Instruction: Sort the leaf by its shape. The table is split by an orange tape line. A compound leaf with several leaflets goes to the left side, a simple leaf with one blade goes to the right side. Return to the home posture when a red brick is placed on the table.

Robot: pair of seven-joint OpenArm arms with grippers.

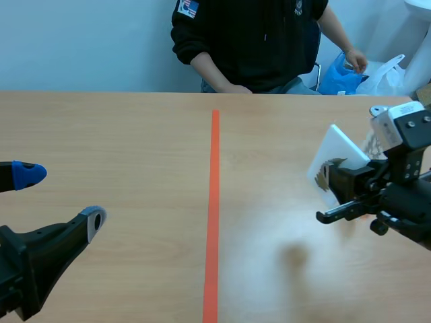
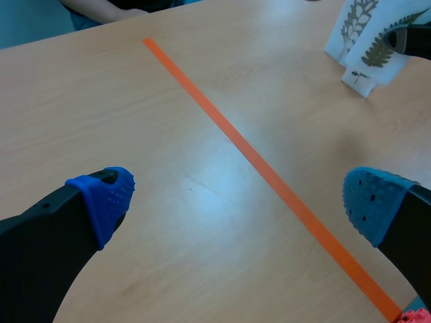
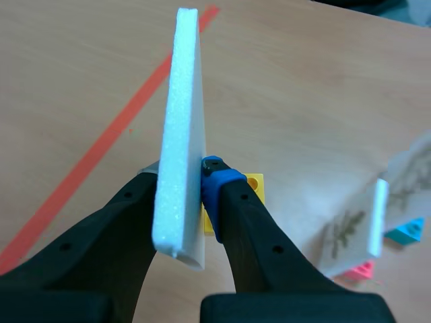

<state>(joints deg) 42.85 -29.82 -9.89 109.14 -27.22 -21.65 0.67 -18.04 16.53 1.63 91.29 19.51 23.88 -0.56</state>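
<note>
Scene view, right side: card [image 1: 340, 151] blurred; leaf [image 1: 331, 168] partly behind right end effector [image 1: 325, 196], shape unclear. Right wrist view: card edge-on, face unseen.

Table [image 1: 135, 148]: pale wood-grain top, soft light sheen on the near right part, one orange tape line [image 1: 214, 202] down its middle. Wall [image 1: 81, 40]: plain pale blue-grey, behind the far edge. Far right, beyond the table: blue plastic bag [image 1: 337, 77], white plastic bag [image 1: 387, 73].

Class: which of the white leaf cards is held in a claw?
The edge-on card, clamped between the right claw's fingers. The second card stands apart on a pink base, ungripped.
</note>
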